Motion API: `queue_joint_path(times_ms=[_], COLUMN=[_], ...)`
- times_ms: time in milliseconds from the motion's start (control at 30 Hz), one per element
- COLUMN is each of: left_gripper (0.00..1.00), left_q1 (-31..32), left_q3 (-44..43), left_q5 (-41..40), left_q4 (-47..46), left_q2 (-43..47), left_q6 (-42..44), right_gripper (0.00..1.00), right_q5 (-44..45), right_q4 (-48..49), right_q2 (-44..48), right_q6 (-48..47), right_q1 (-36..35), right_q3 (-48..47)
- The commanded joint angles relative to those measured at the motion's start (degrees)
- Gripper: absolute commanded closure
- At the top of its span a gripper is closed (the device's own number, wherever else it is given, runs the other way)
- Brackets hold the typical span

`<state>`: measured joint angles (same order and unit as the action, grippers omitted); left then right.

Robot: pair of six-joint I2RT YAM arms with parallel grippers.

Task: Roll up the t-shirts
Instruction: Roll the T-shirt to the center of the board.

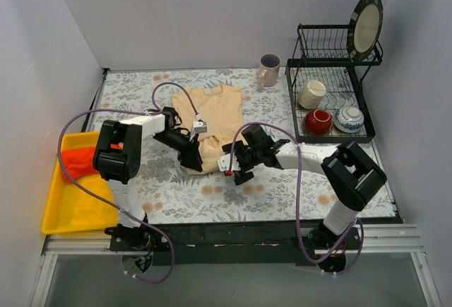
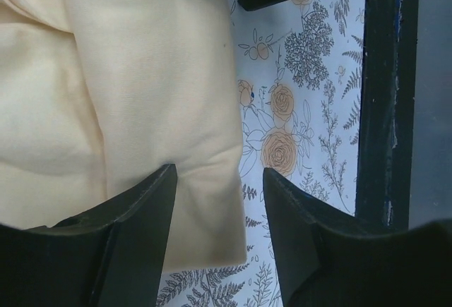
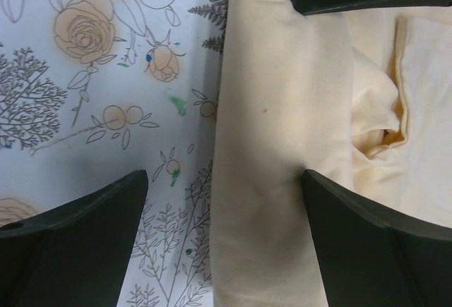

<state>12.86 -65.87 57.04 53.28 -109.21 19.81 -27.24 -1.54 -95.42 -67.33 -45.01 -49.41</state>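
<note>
A pale cream t-shirt (image 1: 215, 113) lies folded into a broad panel on the floral table, its near end towards the arms. My left gripper (image 1: 194, 160) is at that end's left corner and my right gripper (image 1: 229, 166) at its right corner. In the left wrist view the t-shirt (image 2: 141, 74) fills the left side. The left gripper (image 2: 219, 180) is open and straddles the cloth's edge, one finger over cloth and one over the table. In the right wrist view the right gripper (image 3: 224, 180) is wide open across the t-shirt's (image 3: 282, 109) folded edge. A red-orange t-shirt (image 1: 79, 160) sits in the tray.
A yellow tray (image 1: 60, 212) stands at the left edge. A mug (image 1: 268, 69) is at the back. A black dish rack (image 1: 332, 109) at the right holds a cup, a red bowl, a patterned bowl and a plate. The table's dark front rail (image 2: 385, 109) runs close by.
</note>
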Motion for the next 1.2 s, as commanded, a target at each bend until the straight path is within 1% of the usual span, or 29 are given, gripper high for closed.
queue_joint_path(times_ms=[0, 100, 200, 233, 300, 333, 367, 433, 467, 533, 600, 633, 667, 700, 733, 767, 800, 833, 867, 900, 933, 967, 1000, 1033, 1067, 1100, 1133, 1167], left_gripper=[0.48, 0.48, 0.48, 0.48, 0.48, 0.48, 0.48, 0.47, 0.47, 0.48, 0.47, 0.47, 0.47, 0.47, 0.46, 0.44, 0.43, 0.41, 0.37, 0.35, 0.33, 0.32, 0.31, 0.30, 0.28, 0.26, 0.26, 0.26], left_q1=[-2.13, -3.19, -4.07, -4.33, -5.04, -5.30, -5.48, -5.83, -6.01, -6.10, -6.18, -6.18, -6.18, -6.18, -6.18, -6.18, -5.84, -5.31, -4.96, -3.73, -2.50, -0.40, 1.27, 2.33, 5.13, 6.81, 8.22, 10.41], left_q3=[-2.86, -5.84, -9.01, -9.54, -10.68, -11.03, -11.30, -11.92, -12.09, -12.36, -12.53, -12.45, -12.27, -11.83, -9.39, -7.80, -5.35, -2.80, 3.23, 6.51, 9.85, 16.49, 19.17, 22.33, 27.15, 29.80, 32.01, 33.68], left_q5=[-3.43, -2.02, -1.40, -1.23, -1.05, -0.88, -0.70, 0.00, 0.27, 0.79, 0.88, 0.71, 0.45, 0.27, -0.08, -0.95, -2.01, -3.32, -5.77, -7.36, -9.12, -12.79, -14.83, -17.20, -19.14, -24.03, -26.25, -27.84], left_q4=[7.62, 10.08, 12.90, 13.34, 13.78, 14.05, 14.31, 15.18, 15.63, 16.68, 17.03, 15.91, 14.85, 13.19, 8.21, 5.72, 3.26, -3.55, -6.66, -10.52, -17.78, -21.34, -24.85, -31.85, -34.88, -37.69, -43.64, -45.96], left_q2=[-4.16, -6.71, -9.52, -9.88, -10.67, -10.76, -10.76, -10.76, -10.68, -10.76, -10.06, -7.97, -6.56, -4.72, -2.00, 3.42, 6.96, 10.21, 17.29, 20.67, 23.75, 27.26, 32.34, 34.91, 37.03, 40.10, 41.34, 42.31], left_q6=[4.44, 5.58, 6.99, 7.08, 7.17, 7.08, 7.17, 6.82, 6.90, 6.82, 6.21, 5.51, 2.98, 1.47, -0.37, -1.09, -1.01, -1.79, -1.62, -1.10, -0.92, -0.57, -1.09, -2.14, -2.58, -2.41, -3.37, -3.38], right_gripper=[0.01, 0.02, 0.10, 0.23, 0.45, 0.71, 0.80, 0.88, 0.89, 0.88, 0.88, 0.88, 0.88, 0.88, 0.87, 0.87, 0.87, 0.88, 0.88, 0.88, 0.88, 0.88, 0.88, 0.88, 0.88, 0.88, 0.88, 0.88], right_q5=[4.13, 4.57, 4.57, 4.39, 4.48, 4.92, 6.49, 8.43, 10.00, 9.84, 7.83, 6.25, 3.19, 1.77, 0.02, -3.05, -3.77, -5.00, -7.80, -8.61, -9.66, -11.24, -11.51, -11.86, -13.00, -13.44, -13.71, -13.71], right_q4=[3.12, 3.12, 3.04, 2.16, 1.63, 0.93, 1.88, 6.26, 7.42, 7.96, 2.62, -1.41, -6.67, -9.77, -13.54, -17.40, -23.97, -26.82, -30.15, -33.67, -35.36, -37.03, -38.44, -39.75, -40.46, -40.82, -41.52, -41.87], right_q2=[-2.67, -3.46, -4.60, -4.95, -6.18, -6.45, -6.71, -7.59, -7.77, -8.47, -9.17, -9.35, -9.52, -10.05, -10.75, -11.71, -13.90, -15.05, -16.37, -18.64, -19.62, -20.68, -22.51, -23.23, -23.76, -24.63, -24.90, -25.43], right_q6=[0.01, -0.96, -2.54, -3.41, -5.96, -5.97, -5.88, -5.71, -5.62, -4.48, -4.04, -4.04, -3.51, -2.03, -0.80, -0.44, 0.78, 2.62, 3.60, 4.91, 6.15, 6.59, 7.03, 7.73, 8.61, 8.97, 9.06, 9.06], right_q1=[0.45, 0.89, 0.89, 0.98, 0.81, 0.72, 0.72, 0.63, 0.54, 0.72, 1.24, 1.68, 1.95, 2.91, 3.44, 3.79, 4.32, 4.76, 5.28, 6.33, 6.78, 7.22, 7.66, 8.01, 8.36, 8.89, 8.98, 8.98], right_q3=[-1.22, -0.96, -0.34, -0.60, -0.78, -0.34, 0.18, 1.33, 1.85, 0.99, -3.04, -4.80, -8.56, -10.69, -12.97, -15.87, -20.16, -22.64, -24.66, -27.73, -28.89, -29.95, -31.00, -32.32, -32.94, -33.29, -33.82, -34.09])
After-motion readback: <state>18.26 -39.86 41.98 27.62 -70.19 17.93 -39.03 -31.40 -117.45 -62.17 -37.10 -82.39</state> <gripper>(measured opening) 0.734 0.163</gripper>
